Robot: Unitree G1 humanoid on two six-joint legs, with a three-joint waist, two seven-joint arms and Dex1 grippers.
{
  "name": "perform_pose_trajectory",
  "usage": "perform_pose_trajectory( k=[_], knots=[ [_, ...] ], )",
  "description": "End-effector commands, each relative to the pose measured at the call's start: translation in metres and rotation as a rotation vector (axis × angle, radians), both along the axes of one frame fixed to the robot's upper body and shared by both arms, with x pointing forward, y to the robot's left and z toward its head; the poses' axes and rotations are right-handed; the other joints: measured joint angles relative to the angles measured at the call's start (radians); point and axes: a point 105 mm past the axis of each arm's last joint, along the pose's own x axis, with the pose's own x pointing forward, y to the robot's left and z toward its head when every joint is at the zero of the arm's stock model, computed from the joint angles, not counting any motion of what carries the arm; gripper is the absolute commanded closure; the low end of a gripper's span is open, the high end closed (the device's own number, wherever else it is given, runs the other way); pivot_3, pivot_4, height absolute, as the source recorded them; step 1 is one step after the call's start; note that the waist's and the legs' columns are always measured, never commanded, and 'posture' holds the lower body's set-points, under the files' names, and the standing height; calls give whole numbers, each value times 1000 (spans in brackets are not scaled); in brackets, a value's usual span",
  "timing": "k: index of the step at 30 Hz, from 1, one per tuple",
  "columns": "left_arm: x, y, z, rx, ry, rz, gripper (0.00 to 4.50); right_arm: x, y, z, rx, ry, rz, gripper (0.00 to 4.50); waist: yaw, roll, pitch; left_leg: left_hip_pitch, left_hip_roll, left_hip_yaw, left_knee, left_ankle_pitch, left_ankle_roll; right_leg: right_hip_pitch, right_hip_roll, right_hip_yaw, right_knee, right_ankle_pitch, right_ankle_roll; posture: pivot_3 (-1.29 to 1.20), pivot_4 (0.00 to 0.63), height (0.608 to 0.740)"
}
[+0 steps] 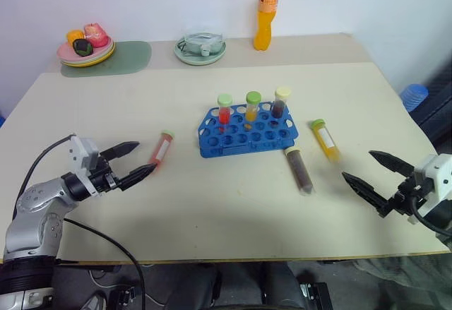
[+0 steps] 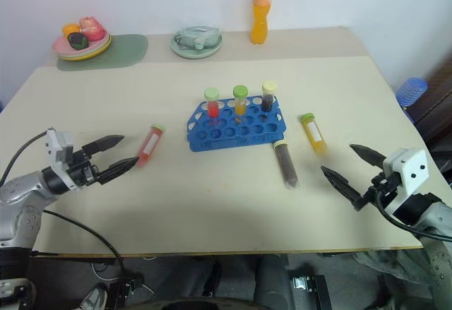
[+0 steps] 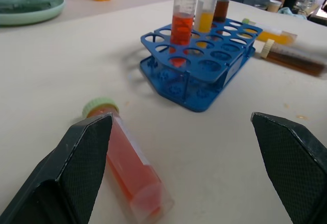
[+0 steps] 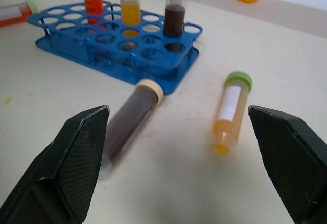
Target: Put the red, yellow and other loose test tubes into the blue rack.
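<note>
The blue rack [image 1: 247,130] stands mid-table with a red, a yellow and a brown tube upright in its back row. Three loose test tubes lie flat on the table. The red one [image 1: 161,147] is left of the rack, the dark brown one [image 1: 299,169] is just in front of its right end, and the yellow one [image 1: 325,139] is further right. My left gripper [image 1: 145,157] is open, its fingertips close to the red tube's base [image 3: 127,165] without holding it. My right gripper [image 1: 357,164] hangs open to the right of the brown [image 4: 133,119] and yellow [image 4: 227,112] tubes, apart from both.
A tall orange drink bottle [image 1: 265,13] and a pale green round dish [image 1: 200,49] stand at the table's back edge. A plate of small items [image 1: 86,47] sits on a green mat [image 1: 131,57] at the back left. A blue object [image 1: 414,97] lies beyond the right edge.
</note>
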Motion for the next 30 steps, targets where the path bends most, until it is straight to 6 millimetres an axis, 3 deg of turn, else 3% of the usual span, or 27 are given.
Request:
perform_pose_trajectory(
  k=[1,13,18,22,25,30],
  knots=[
    [0,4,10,18,-26,5,58,0,11,14,-1,-34,28,0,0,0,0,0,0,0,0,0,0,0,0,0,0,0,0,0,150,740],
    [5,-10,22,-43,-49,-53,58,13,29,29,-6,-43,0,0,0,0,0,0,0,0,0,0,0,0,0,0,0,0,0,0,150,740],
    [6,-20,20,-52,-56,-78,58,21,47,39,-10,-23,-1,0,0,0,0,0,0,0,0,0,0,0,0,0,0,0,0,0,150,740],
    [9,-32,18,-74,-50,-116,58,36,57,29,-136,155,-114,0,0,0,0,-1,0,0,-1,0,0,-1,-1,0,-1,0,0,0,150,740],
    [7,-42,17,-80,-47,-156,58,42,70,26,-102,272,-91,0,0,-1,1,-1,1,0,-1,0,0,-1,-1,0,-1,0,0,0,150,740],
    [-3,-57,28,-81,-66,-296,58,48,63,10,-89,488,-163,0,1,-1,1,-2,0,0,-4,0,0,-2,-1,0,-3,0,0,0,150,740]
  ],
)
